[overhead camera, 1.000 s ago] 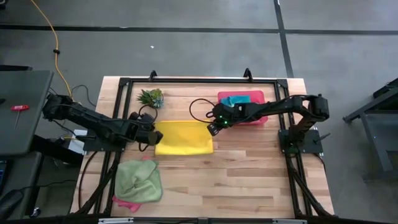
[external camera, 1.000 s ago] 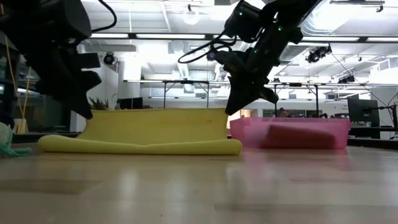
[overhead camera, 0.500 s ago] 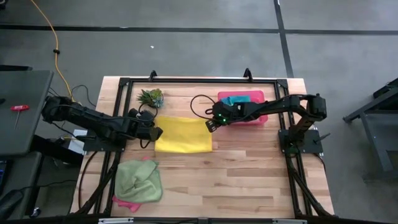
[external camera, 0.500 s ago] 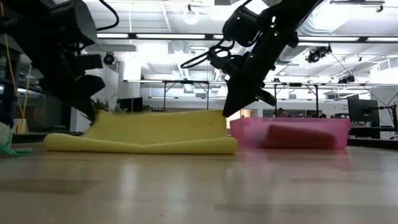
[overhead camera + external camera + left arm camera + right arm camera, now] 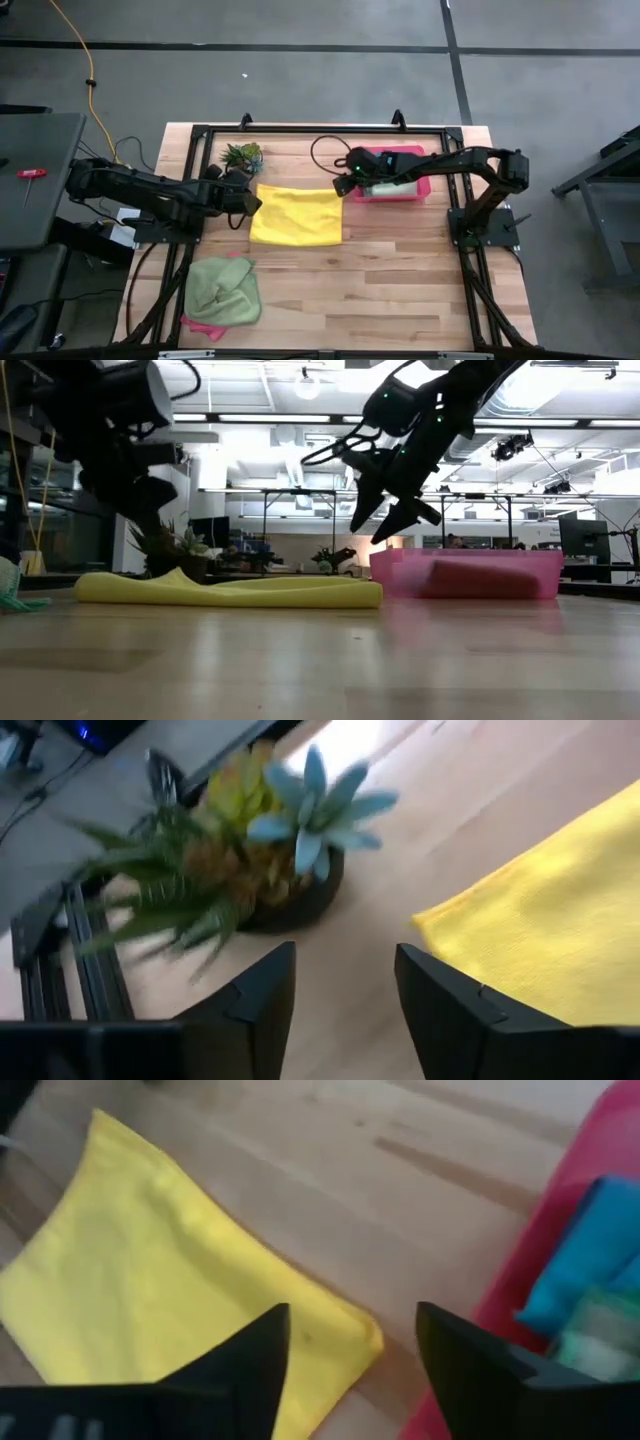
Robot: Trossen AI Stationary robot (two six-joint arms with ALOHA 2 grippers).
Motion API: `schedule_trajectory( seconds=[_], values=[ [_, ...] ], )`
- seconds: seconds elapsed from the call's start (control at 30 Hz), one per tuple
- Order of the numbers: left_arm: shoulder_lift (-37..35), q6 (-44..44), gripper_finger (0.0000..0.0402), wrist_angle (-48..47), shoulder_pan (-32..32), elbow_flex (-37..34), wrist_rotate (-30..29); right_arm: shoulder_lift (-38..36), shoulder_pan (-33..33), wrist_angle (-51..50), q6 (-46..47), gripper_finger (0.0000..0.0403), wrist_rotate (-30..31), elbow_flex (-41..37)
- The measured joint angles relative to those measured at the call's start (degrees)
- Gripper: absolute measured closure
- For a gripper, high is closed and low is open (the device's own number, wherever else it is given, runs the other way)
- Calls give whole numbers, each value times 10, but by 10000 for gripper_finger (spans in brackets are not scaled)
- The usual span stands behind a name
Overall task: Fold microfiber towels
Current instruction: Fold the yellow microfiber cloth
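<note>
Here, the yellow towel [image 5: 296,216] lies flat on the wooden table [image 5: 400,270], a soft, fuzzy, folded rectangle sitting between the two grippers. The left gripper [image 5: 247,200] hovers just off the towel's near corner, its fingers spread apart and holding nothing; a small spiky potted plant [image 5: 243,156] stands close beyond it. The right gripper [image 5: 343,187] hangs above the towel's opposite corner, fingers likewise parted and empty, with the rigid pink tray [image 5: 419,153] right behind it, holding a teal cloth [image 5: 587,1250]. A rumpled light green towel [image 5: 224,289] sits over a pink one [image 5: 205,327], well away from both grippers toward the table's front edge. Judging by the layout, the limp fabric may slide or spring open, leaving uneven edges; the left gripper, so close to the plant, could knock it, and the right could bump the tray wall when moving.
</note>
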Motion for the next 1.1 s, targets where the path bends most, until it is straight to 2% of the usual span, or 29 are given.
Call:
schedule_trajectory(
  seconds=[0.13,0.2,0.33,0.43,0.57,0.63,0.7,0.8,0.87,0.9,1.03,1.1],
  values=[
    [-29,53,227,5,-2,23,24,-28,-8,1,-31,163,-30,0],
    [-52,79,225,28,-7,24,72,-40,-2,2,-51,160,-51,0],
    [-104,157,227,94,-20,-3,208,-55,31,-3,-89,160,-101,0],
    [-131,167,233,142,-29,-36,264,-55,72,-27,-110,160,-103,0],
    [-142,160,251,221,-39,-84,281,-55,138,-31,-135,164,-67,-15],
    [-141,159,273,254,-44,-102,282,-54,165,-14,-126,180,-46,-25],
    [-127,159,309,277,-44,-114,282,-51,187,18,-98,215,-23,-38],
    [-104,158,377,272,-43,-124,295,-32,207,38,-47,301,9,-59],
    [-88,146,391,271,-43,-124,310,-15,213,71,-19,368,20,-71],
    [-79,142,389,272,-43,-124,312,-5,215,94,-11,385,21,-75],
    [-46,141,399,273,-47,-124,335,46,216,147,39,379,19,-76],
    [-28,143,399,272,-51,-124,335,65,219,181,53,392,15,-75]
  ],
)
